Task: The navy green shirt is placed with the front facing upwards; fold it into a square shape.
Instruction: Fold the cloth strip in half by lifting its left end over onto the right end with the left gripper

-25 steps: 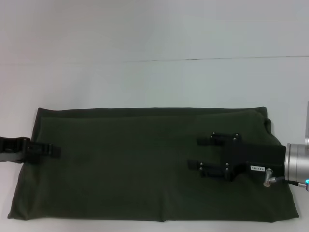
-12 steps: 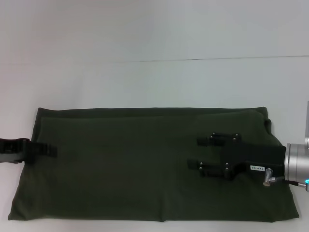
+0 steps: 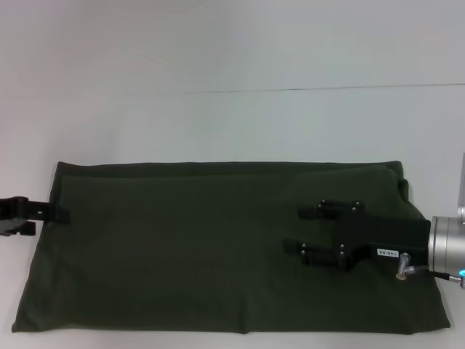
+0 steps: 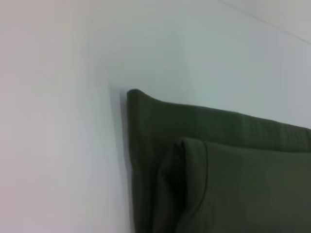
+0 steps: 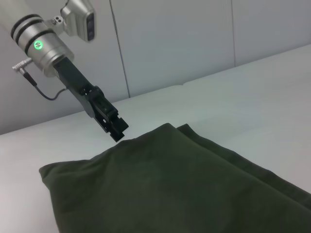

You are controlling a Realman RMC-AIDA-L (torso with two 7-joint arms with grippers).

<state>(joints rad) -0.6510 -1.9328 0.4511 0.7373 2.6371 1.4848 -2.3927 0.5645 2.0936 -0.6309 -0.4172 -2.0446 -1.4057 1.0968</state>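
Presently the shirt (image 3: 218, 247) lies flat on the white table (image 3: 232, 123) as a wide folded rectangle, plain green side up, its near edge running close to the bottom of the head view. No lettering, collar or label shows on it. The right gripper (image 3: 299, 230) sits over the right part of the cloth, fingers pointing toward the middle and standing apart with bare fabric between them; whether the tips touch the cloth cannot be told from above. The right arm's body is cut off at the frame edge. The left gripper (image 3: 62, 214) is at the shirt's left edge, its tip just over the hem; most of it is out of frame there. In the right wrist view the same gripper (image 5: 116, 130) hangs at the far edge of the cloth, tip close to the fabric, and its jaw state cannot be made out. The left wrist view shows only a layered corner of the shirt (image 4: 204, 170) against the table.
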